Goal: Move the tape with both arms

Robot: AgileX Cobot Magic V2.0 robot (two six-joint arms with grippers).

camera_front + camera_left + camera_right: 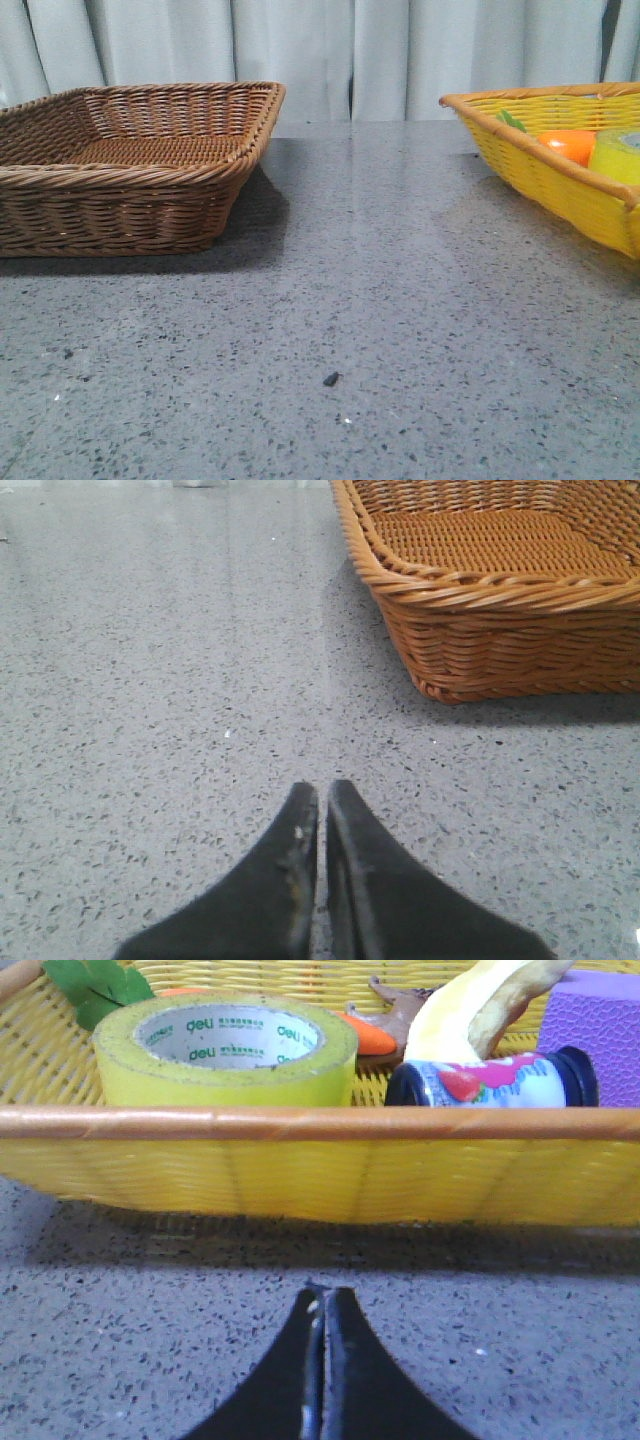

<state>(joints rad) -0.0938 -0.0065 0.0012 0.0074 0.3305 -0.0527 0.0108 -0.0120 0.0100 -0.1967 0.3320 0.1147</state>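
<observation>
From the front, a brown wicker basket (130, 160) sits left on the grey speckled table (350, 330); the yellow translucent tape roll (618, 155) lies in the yellow woven basket (560, 185) at right. Left wrist: left gripper (322, 798) pinched together, empty, above bare table. Right wrist: right gripper (322, 1300) likewise closed, facing the tape beside an orange carrot toy (365, 1035).

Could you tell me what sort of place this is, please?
Probably a staged test bench rather than a home: a grey speckled stone-like tabletop, a plain pale curtain backdrop, and a brown wicker basket and yellow woven basket as props.
</observation>
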